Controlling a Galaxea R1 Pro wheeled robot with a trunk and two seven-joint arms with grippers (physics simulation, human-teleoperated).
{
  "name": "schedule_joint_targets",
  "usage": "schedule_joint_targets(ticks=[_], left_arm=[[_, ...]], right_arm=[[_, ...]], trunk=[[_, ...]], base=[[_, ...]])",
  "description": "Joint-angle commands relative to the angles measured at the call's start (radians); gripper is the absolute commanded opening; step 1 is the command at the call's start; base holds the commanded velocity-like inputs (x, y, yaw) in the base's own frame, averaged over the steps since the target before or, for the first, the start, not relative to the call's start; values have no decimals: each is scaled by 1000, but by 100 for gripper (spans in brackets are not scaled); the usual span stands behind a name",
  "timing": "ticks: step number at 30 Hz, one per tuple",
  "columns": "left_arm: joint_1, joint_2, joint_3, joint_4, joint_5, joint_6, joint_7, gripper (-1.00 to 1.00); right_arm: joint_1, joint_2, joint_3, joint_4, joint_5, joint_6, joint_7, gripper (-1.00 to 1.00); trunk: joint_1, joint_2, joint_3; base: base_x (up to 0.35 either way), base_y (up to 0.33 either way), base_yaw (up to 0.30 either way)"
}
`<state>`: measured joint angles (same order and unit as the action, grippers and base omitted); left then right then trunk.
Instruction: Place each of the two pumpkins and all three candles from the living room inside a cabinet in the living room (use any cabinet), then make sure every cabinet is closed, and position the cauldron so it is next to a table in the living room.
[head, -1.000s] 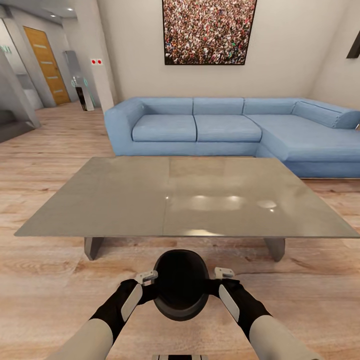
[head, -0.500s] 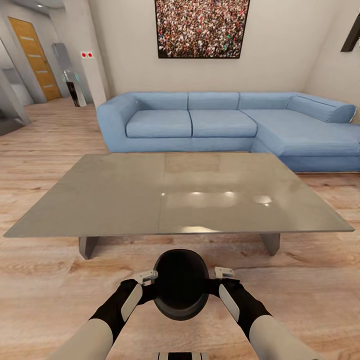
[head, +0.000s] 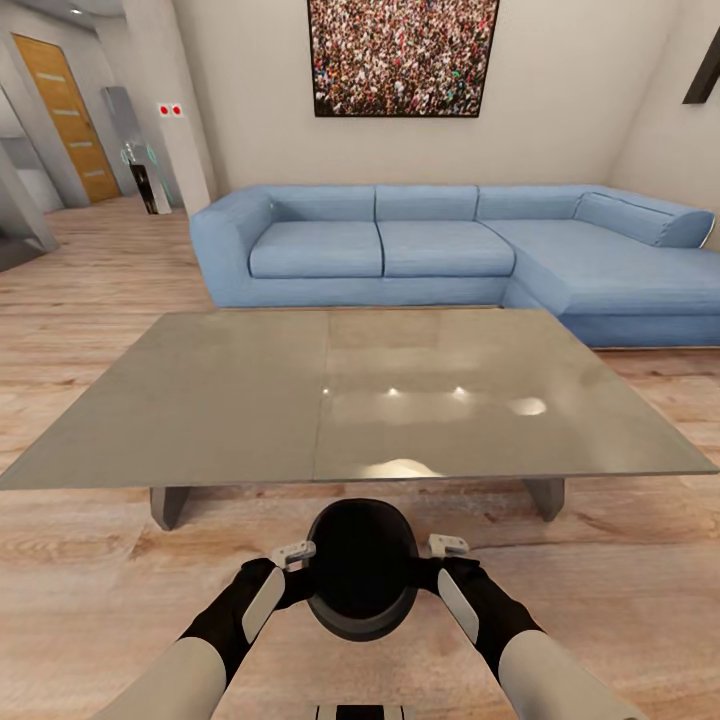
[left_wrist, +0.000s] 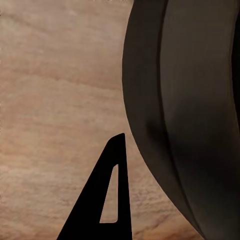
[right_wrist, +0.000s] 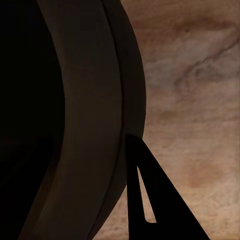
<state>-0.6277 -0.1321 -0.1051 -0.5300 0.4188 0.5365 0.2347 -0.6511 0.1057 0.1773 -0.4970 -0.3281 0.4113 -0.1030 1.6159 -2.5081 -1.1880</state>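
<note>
Below the near edge of the table (head: 200, 400), at 6 o'clock in the head view: both arms reaching forward and inward, forearms white, wrists black, converging symmetrically on the cauldron (head: 361, 570). Left gripper (head: 300, 575) pressing against the pot's rim at 9 o'clock, right gripper (head: 425, 572) pressing at 3 o'clock; each clamped on the rim, one finger outside the wall in both wrist views, the other hidden by the pot. Carrying the cauldron between them above the floor (head: 90, 580), just short of the table.

Cauldron: round, matt black, wide-mouthed, with a thick dark-grey lip; curved wall (left_wrist: 190, 110) and rim band (right_wrist: 85, 125) looming large beside a thin black triangular finger (left_wrist: 107, 200) and its counterpart (right_wrist: 150, 200). Table: broad, low, grey slab, smooth and glossy, mirroring pale light spots, standing on short angled legs. Floor: pale wood planks with visible grain. Sofa (head: 440, 245): blue, cushioned, L-shaped, sitting beyond the table at 12 o'clock. Picture (head: 403, 57): dark-framed, speckled crowd pattern, hanging on the beige wall above the sofa. Door (head: 68, 100): orange wood, standing at 10 o'clock.

Compared with half a second ago: table edge appearing slightly lower and wider, sofa and picture shifting marginally, indicating camera motion; arms, grippers and cauldron keeping the same pose within the view.
</note>
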Motion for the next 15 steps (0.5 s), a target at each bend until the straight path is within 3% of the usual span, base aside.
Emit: schedule_joint_targets(ticks=[1, 11, 15], left_arm=[[0, 0, -1, 1, -5, 2, 2, -100], [0, 0, -1, 1, -5, 2, 2, -100], [0, 0, -1, 1, -5, 2, 2, -100]], right_arm=[[-1, 0, -4, -18, -8, -1, 3, -100], [-1, 0, -4, -19, -8, -1, 3, -100], [-1, 0, -4, -18, -8, -2, 3, -100]], trunk=[[0, 0, 0], [4, -2, -35], [4, -2, -35]], base=[[2, 0, 0], [0, 0, 0], [0, 0, 0]])
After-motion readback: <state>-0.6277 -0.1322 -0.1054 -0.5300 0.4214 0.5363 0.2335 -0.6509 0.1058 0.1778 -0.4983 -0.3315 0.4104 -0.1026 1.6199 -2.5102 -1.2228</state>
